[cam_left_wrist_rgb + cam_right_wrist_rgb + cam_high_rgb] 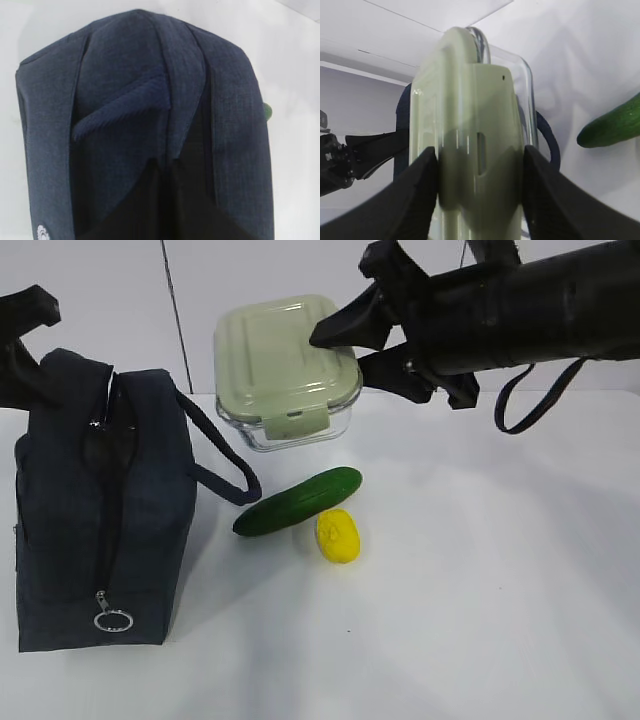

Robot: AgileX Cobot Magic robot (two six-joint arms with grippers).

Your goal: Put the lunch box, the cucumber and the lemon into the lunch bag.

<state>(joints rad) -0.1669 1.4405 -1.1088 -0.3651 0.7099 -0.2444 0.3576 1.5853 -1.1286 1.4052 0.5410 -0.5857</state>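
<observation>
The lunch box (285,370), clear glass with a pale green lid, is held up above the table, tilted toward the camera. My right gripper (350,348) is shut on its right edge, one finger on the lid and one under the glass; the right wrist view shows the box (465,90) between both fingers (420,195). The cucumber (300,502) lies in front of the box, with the lemon (338,536) touching its near side. The navy lunch bag (95,510) stands at the left. My left gripper (30,350) is shut on the bag's top fabric (170,115).
The bag's silver ring pull (113,620) hangs at its near end, and a looped handle (225,465) sticks out toward the cucumber. A black cable loop (530,400) hangs under the right arm. A white wall stands behind the table.
</observation>
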